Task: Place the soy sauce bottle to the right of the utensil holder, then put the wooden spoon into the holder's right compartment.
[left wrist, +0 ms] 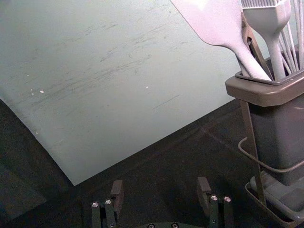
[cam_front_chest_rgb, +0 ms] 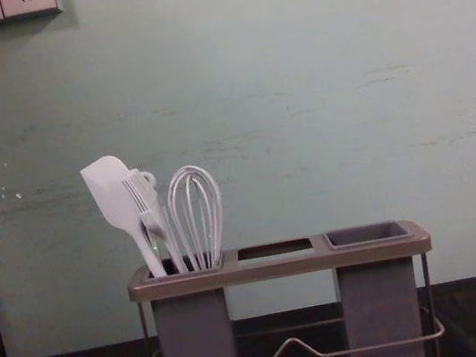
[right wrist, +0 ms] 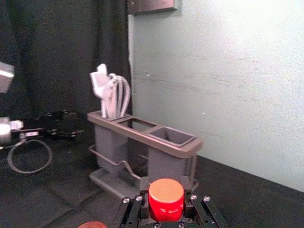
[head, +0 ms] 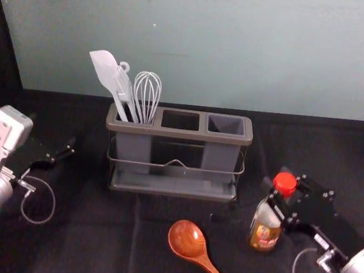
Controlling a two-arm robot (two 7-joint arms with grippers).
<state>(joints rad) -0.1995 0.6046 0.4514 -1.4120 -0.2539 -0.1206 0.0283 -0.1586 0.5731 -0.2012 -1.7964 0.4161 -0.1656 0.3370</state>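
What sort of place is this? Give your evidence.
Likely a robot test table, not a working kitchen: the left arm and right arm flank a utensil holder on black cloth.

A white spatula (head: 106,71) and whisk (head: 147,96) stand before a pale wall (head: 254,53).

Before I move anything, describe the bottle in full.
The bottle is roughly upright, right of the holder and nearer the robot. Its red cap tops a clear-looking body, glass or plastic, with an orange-brown label low down. The right gripper grips it just under the cap. Whether its base is lifted, I can't tell.
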